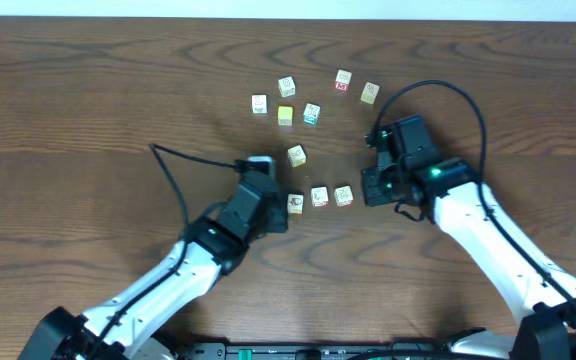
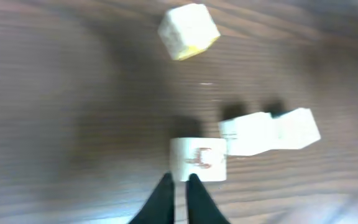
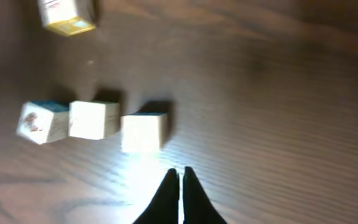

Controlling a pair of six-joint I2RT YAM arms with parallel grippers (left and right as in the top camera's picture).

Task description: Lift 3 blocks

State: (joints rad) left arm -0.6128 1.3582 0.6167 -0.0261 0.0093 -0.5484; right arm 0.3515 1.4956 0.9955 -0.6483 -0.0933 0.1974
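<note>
The blocks (image 1: 320,197) lie in a tight row on the bench (image 1: 88,100), nearer the robot than the yellow cube (image 1: 285,115). Left pincer (image 2: 178,182) and right pincer (image 3: 179,175), both closed empty, flank the row's ends, probably to squeeze and lift it.

Overhead evenly lit and sharp; both wrist views dim, blurred.

The table (image 1: 88,100) is dark brown wood with a strong grain and a soft sheen under the light. The blocks (image 1: 319,196) look like pale, matt wood with printed faces. The arms (image 1: 488,240) wear smooth white plastic shells, slightly glossy.
</note>
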